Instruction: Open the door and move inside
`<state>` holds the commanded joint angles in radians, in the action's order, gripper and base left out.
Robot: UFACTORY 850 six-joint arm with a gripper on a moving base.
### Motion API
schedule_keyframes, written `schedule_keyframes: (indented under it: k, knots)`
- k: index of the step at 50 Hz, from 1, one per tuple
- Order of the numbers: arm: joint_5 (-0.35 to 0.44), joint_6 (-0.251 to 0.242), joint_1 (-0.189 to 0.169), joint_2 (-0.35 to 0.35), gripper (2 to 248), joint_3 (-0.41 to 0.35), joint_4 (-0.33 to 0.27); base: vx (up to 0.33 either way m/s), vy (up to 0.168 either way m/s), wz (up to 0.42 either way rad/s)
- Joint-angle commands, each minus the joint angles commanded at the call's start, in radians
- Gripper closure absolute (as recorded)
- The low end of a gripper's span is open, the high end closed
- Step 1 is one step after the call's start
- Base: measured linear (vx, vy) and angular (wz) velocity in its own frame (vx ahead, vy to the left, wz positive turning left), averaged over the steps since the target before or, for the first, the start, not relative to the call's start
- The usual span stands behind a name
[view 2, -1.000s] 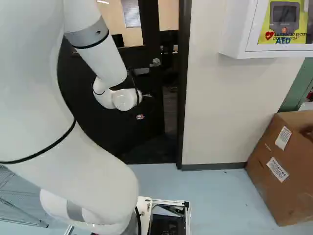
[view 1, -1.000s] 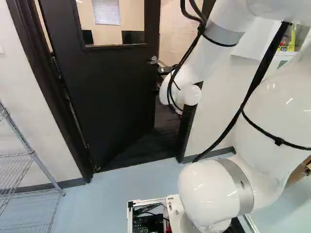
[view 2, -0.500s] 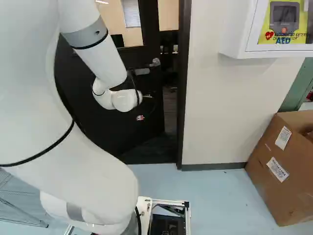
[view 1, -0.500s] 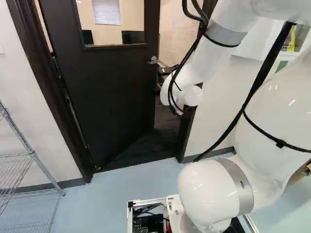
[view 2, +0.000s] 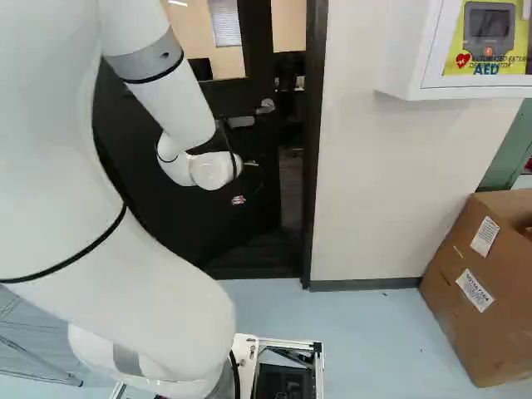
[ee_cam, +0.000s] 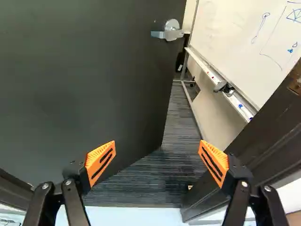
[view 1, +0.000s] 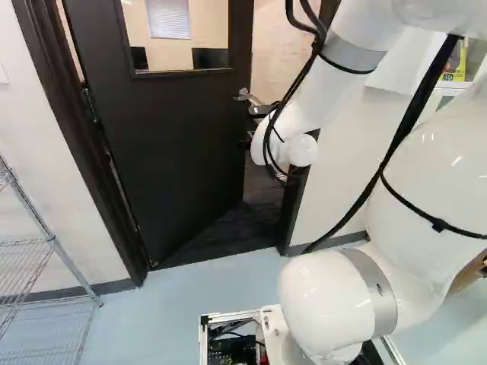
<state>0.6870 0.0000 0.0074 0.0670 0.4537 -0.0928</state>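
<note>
Near the door frame (ee_cam: pixel 268 136), the pincer (ee_cam: pixel 157 143) stands wide open, facing the ajar door (ee_cam: pixel 84 94), presumably to push it inward.

The door (ee_cam: pixel 84 84) looks smooth and matt, and its handle (ee_cam: pixel 167 34) is of shiny metal. The box (view 2: pixel 470 332) seems cardboard, the arm (view 1: pixel 437 152) glossy.

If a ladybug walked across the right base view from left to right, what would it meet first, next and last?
White robot arm → silver door handle → gap of the open doorway → dark door frame → pale wall → cardboard box.
</note>
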Motion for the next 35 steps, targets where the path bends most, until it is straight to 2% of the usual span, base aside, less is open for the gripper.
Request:
schedule_keyframes:
  k: [21, 35]
  knots:
    - [0.0, 0.0, 0.0, 0.0, 3, 0.0, 0.0, 0.007, 0.01, 0.005]
    - [0.0, 0.0, 0.0, 0.0, 3, 0.0, 0.0, 0.02, 0.039, 0.073]
